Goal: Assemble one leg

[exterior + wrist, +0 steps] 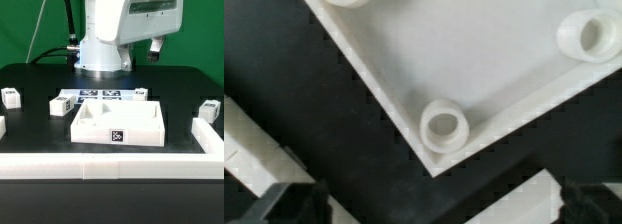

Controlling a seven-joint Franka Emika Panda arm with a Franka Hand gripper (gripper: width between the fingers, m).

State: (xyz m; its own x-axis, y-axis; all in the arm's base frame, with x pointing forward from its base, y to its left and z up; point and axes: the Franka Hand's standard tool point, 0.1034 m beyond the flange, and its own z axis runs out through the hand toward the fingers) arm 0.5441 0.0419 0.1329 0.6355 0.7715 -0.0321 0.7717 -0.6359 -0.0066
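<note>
Wrist view, tool: the tool (434, 205) is released, its dark fingers (274, 205) spread wide, with black worktop, part of a white piece and the tip of the tabletop's corner between them
Edges: the tabletop (491, 70) has a raised rim whose two sides meet in a sharp corner just ahead of the tool; which corner cannot be told; in the exterior view a low white rail (110, 165) borders the worktop (40, 135) along the near side and the exterior view's right
Open room: bare black worktop lies on both flanks of that corner, close under the tool; wide bare strips run between tabletop and rail
Materials and shapes: the tabletop is smooth matte white plastic, with round ring-shaped sockets (445, 126) set inside the rim; the worktop is flat black; the marker board (100, 97) is thin and flat, carrying tags
Leg: the leg (57, 105), a stubby white block, stands on the worktop beside the tabletop on the exterior view's left, not touching it, outside the span of the tool's fingers; similar blocks (209, 108) stand further out
</note>
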